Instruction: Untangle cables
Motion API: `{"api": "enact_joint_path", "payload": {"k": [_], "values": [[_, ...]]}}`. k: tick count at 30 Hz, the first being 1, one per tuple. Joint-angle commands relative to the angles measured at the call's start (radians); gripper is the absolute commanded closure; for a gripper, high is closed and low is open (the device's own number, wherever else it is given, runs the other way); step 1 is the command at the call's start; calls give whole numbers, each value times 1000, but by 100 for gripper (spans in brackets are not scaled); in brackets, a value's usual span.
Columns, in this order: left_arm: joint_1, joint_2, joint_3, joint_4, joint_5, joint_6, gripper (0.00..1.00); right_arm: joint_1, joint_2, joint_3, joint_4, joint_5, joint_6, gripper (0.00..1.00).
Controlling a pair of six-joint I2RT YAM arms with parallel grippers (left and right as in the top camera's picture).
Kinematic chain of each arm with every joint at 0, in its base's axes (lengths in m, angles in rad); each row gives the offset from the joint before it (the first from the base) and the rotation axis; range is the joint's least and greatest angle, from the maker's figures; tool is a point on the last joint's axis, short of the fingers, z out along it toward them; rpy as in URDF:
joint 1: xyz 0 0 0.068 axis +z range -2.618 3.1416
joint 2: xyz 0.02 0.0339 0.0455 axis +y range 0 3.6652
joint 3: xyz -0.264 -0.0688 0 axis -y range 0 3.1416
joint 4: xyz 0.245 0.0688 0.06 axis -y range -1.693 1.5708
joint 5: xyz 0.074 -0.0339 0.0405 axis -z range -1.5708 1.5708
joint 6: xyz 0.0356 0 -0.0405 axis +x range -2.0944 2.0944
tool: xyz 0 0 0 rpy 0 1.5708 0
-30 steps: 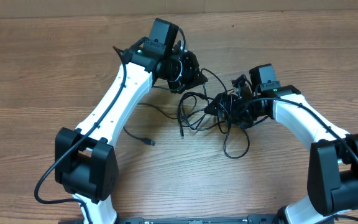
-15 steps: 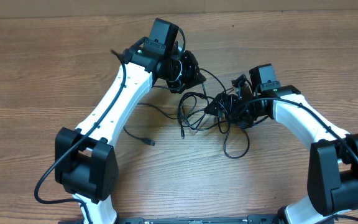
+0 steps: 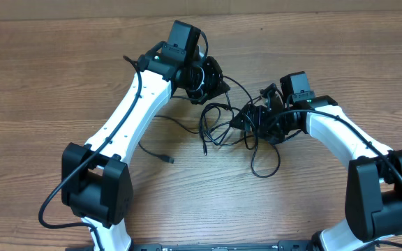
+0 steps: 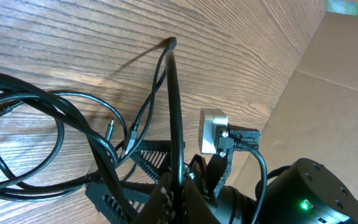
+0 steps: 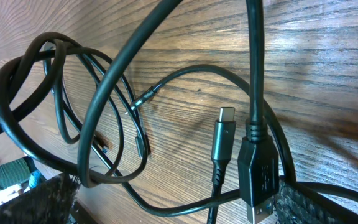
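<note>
Two white-and-black robot arms meet over a knot of thin black cables (image 3: 222, 123) near the middle of a wood-grain worktop (image 3: 61, 84). The left hand (image 4: 178, 182) is clamped shut on a single strand (image 4: 171, 93), which runs taut from between its fingers down to a chunky black plug. Just beside it, the right hand (image 5: 176, 196) stands wide open and grips nothing, its textured fingers (image 5: 50, 200) spread to either side of several slack cords.

Between those fingers are a slim flat-ended plug (image 5: 224, 132) and, close to its right, the chunkier black plug (image 5: 258, 174), hanging from its cord. More cord coils in overlapping loops (image 5: 73, 106) to the left of them.

Seen from overhead, the tangle sits between the two hands. One loose loop (image 3: 265, 164) trails out of it toward the near edge. A separate cable end (image 3: 167, 160) lies apart on the wood, near the left arm (image 3: 128, 115). A cardboard panel (image 4: 334, 74) stands at the worktop's far side.
</note>
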Motion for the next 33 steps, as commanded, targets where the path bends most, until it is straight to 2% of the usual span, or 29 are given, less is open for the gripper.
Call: {"api": "enact_joint_path", "payload": {"k": [1, 33], "values": [[0, -16, 18, 3, -17, -11, 96, 4, -10, -5, 3, 6, 3, 0], [-2, -16, 18, -1, -28, -11, 96, 4, -10, -5, 3, 6, 3, 0]]}}
